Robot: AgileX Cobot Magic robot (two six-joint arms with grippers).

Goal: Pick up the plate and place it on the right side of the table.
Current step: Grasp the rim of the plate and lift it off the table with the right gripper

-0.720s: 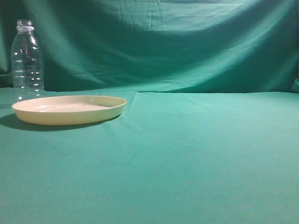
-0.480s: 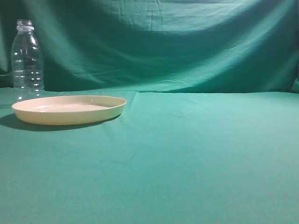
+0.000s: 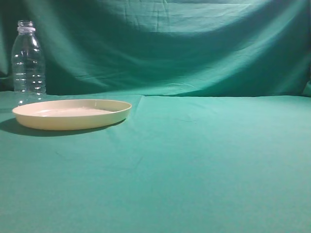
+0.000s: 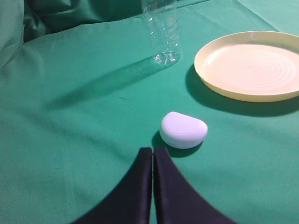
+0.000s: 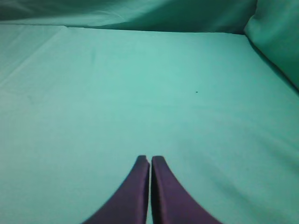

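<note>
Resting flat on the left part of the table [image 3: 194, 160], the plate [image 3: 72, 114] is seen empty and untouched, with a clear bottle [image 3: 28, 60] standing upright just behind its far left edge. Neither arm is shown in the exterior view. In the left wrist view the left hand [image 4: 153, 156] is held with its two dark fingers pressed together and nothing between them; a small white rounded object [image 4: 183, 130] lies just ahead of the fingertips, between them and the plate. The right hand [image 5: 150, 163] is likewise closed on nothing, above bare cloth well apart from the plate. Nothing of the task is judged to be done yet. Several risks are foreseen. A low rim on a wide, shallow plate offers little to pinch, so a grasp taken too shallow could be lost and the plate dropped or tilted as it is lifted. If the fingers are not parted before the approach, the rim would only be pushed and the plate slid over the cloth. The bottle could be tipped by an arm reaching across the rear of the plate or by the plate being shoved backward. The white object could be knocked aside on a direct path from the left hand. The wrinkled cloth could be caught and dragged by a fingertip slipped under the rim.
</note>
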